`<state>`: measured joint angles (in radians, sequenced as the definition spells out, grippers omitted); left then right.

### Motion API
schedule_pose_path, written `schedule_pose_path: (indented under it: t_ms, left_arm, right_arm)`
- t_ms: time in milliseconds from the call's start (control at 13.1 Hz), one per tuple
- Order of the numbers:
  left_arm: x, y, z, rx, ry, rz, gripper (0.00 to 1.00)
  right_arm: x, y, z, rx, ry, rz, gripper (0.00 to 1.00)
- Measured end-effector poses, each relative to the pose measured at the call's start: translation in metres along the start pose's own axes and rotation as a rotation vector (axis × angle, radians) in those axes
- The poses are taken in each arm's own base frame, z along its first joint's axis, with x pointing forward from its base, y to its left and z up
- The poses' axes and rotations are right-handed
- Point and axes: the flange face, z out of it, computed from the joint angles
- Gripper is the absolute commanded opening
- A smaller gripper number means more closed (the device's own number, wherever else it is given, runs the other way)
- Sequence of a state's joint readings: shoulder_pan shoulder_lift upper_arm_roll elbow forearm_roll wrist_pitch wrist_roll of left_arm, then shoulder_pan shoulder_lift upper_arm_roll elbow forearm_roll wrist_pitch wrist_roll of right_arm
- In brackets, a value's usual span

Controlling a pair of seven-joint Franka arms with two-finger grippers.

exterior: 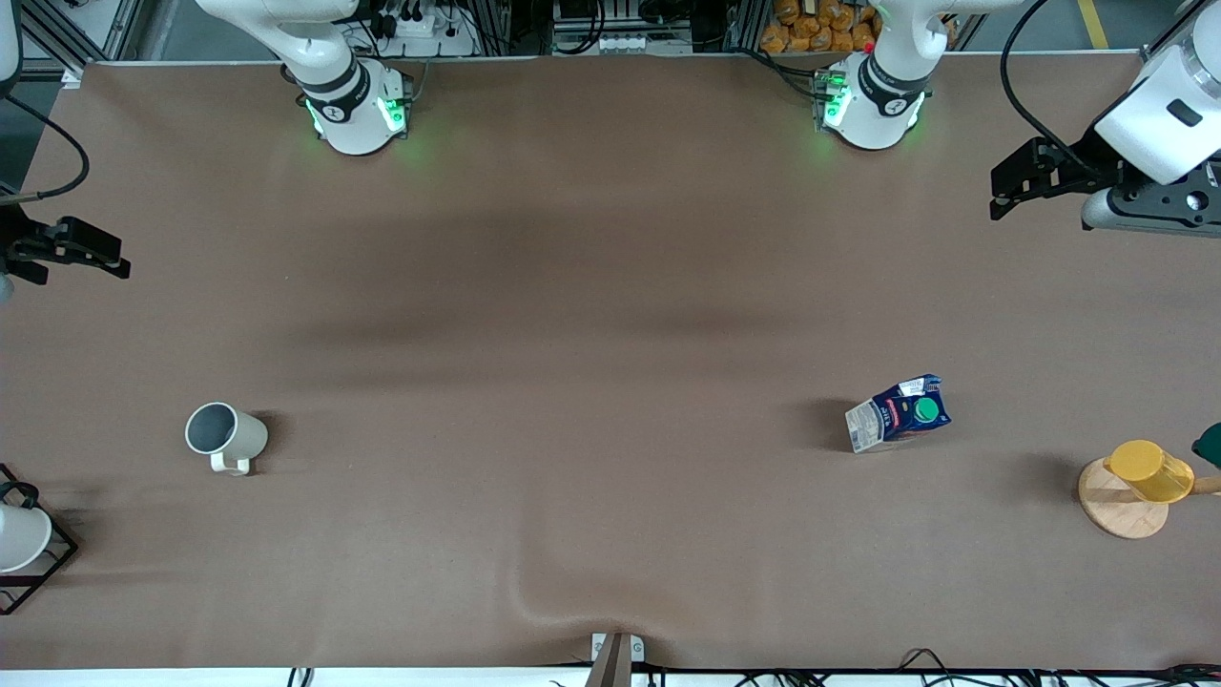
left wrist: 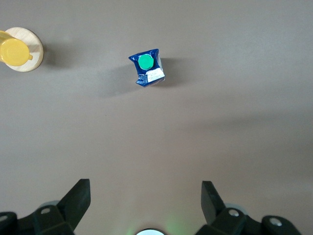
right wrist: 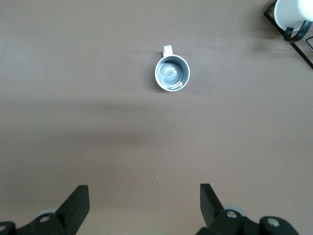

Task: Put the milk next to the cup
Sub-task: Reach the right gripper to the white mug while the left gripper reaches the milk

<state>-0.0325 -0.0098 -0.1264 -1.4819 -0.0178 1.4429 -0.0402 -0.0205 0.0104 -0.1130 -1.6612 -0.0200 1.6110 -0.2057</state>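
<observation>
Brown cloth-covered table [exterior: 610, 286], seen from the high front camera; both arm bases along the top edge of the frame.

Milk: small dark blue carton with a round green cap, pale grey-white sides and a red-and-white label [exterior: 899, 412]. Stands in the lower right part of the front frame, toward the left arm's end of the table, leaning a little, alone on the cloth. In the left wrist frame it sits in the upper middle [left wrist: 147, 67], cap facing the camera.

Cup: cream-white mug with a dark grey inside and one small handle [exterior: 225, 437]. Lower left of the front frame, toward the right arm's end, upright, handle turned toward the front camera. Upper middle of the right wrist frame [right wrist: 172, 72]. Milk and cup are well apart, nearly level with each other in the front frame.

Left gripper [exterior: 1011, 189]: up in the air at the right edge of the front frame, fingers spread wide, holding nothing; both fingers [left wrist: 78, 198] show at the bottom of its wrist frame.

Right gripper [exterior: 91, 253]: up in the air at the left edge, also wide open and empty [right wrist: 142, 205].

Other items: yellow plastic cup [exterior: 1150, 470] hanging on a wooden mug tree with a round base, lower right edge; plain white cup in a black wire frame [exterior: 21, 539], lower left edge.
</observation>
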Motion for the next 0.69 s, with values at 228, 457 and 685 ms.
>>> schedule_pose_path:
  t_ms: [228, 457, 685]
  left_arm:
    - [0.000, 0.000, 0.000, 0.000, 0.000, 0.000, 1.00]
    - [0.000, -0.001, -0.005, 0.005, 0.012, -0.001, 1.00]
    - [0.001, -0.011, -0.011, 0.041, 0.034, -0.017, 1.00]
  right_arm:
    - [-0.001, 0.006, 0.002, 0.002, -0.005, 0.011, 1.00]
    - [-0.005, 0.021, 0.004, 0.005, -0.011, 0.037, 1.00]
    - [-0.006, 0.027, 0.007, 0.005, -0.007, 0.048, 1.00]
